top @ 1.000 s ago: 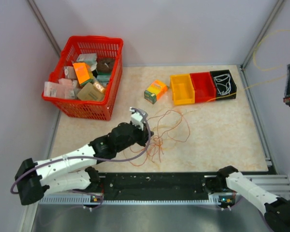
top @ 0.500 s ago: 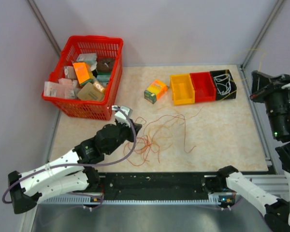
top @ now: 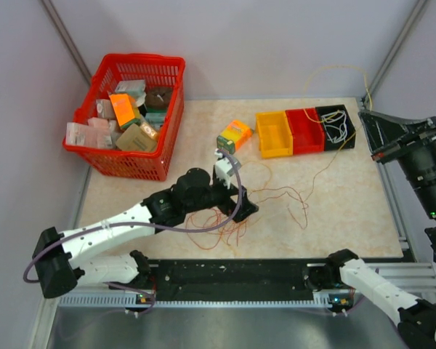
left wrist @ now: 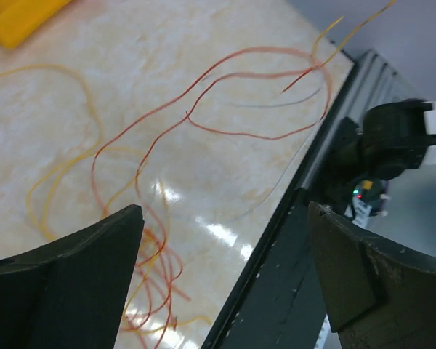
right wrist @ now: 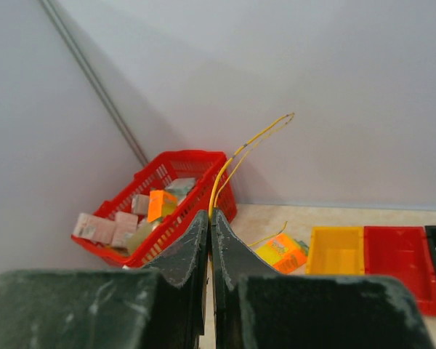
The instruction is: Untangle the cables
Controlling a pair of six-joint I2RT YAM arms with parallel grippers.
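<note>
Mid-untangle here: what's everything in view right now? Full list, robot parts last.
basket: one, red, far-left corner of the table
packets: several, mixed colours, in the basket
bins: three, yellow bin, red bin, black bin, row at far right
small box: one, orange-green, left of the yellow bin
white cable: one, in the black bin
orange-red cables: count unclear, tangled mid-table
yellow cable: one, looping up into the right gripper
left gripper: open, over the tangle
right gripper: shut on the yellow cable, raised right
</note>
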